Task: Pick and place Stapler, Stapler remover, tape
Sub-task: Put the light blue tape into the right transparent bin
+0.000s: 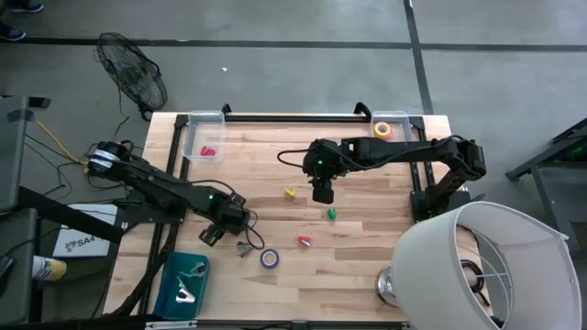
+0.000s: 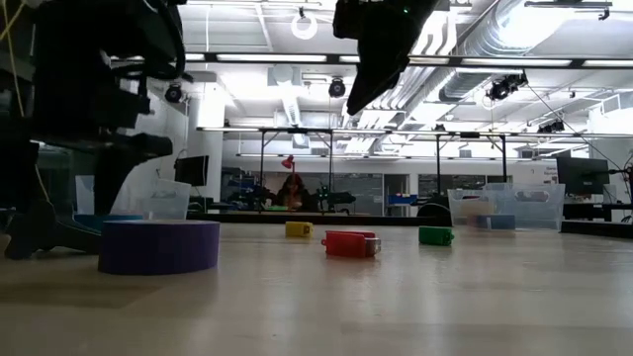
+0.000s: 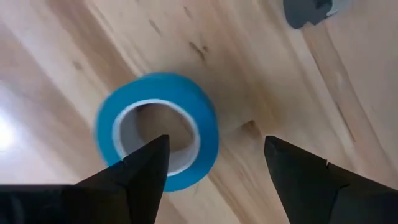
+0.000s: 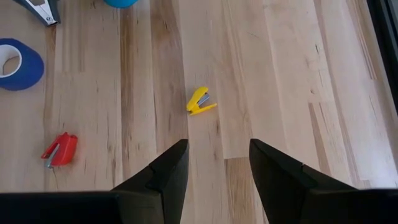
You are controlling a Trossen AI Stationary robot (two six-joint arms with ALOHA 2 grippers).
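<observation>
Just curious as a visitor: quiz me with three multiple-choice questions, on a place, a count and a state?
1. The yellow tape lies: A in a corner bin; B on the tray; C in a pincer.
2. Staplers loose on the wood: A one; B four; C six.
3. The left pincer is: A open; B shut on tape; C shut on a stapler.
A: it sits in that bin. B: yellow stapler, green stapler, red stapler, grey stapler. A: its fingers stand apart above a roll.
</observation>
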